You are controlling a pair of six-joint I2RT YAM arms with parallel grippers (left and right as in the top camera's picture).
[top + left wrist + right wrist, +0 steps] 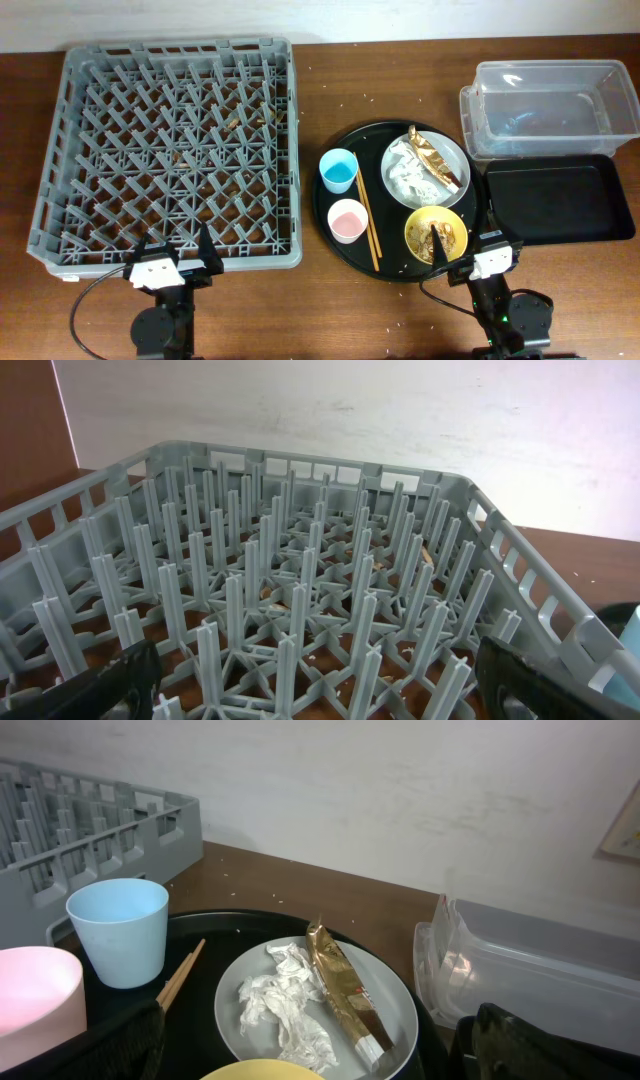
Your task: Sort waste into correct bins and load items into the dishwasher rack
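Overhead, the big grey dishwasher rack [170, 150] sits on the left of the table [320, 320]. A few brown crumbs [238, 122] lie on its floor. The left gripper [177, 243] hangs at the rack's near edge. Its two fingers are spread wide with nothing between them.

To the right of the rack is a round black tray [395, 262]. On it, the blue cup [339, 170] is on the far left, the pink cup [347, 220] sits nearer, and the chopsticks [368, 215] lie just beside both cups. The grey plate [452, 148] holds the crumpled napkin [408, 172] and the gold wrapper [440, 160]. The yellow bowl [413, 230] is the nearest thing on the tray, with brown food scraps [447, 237] inside.

The right gripper [462, 235] is spread wide too, with nothing in it. One finger [434, 243] is over the bowl. On the far right stands the clear tub [548, 66]. The flat black tray [560, 203] lies just beside it, on its near side.
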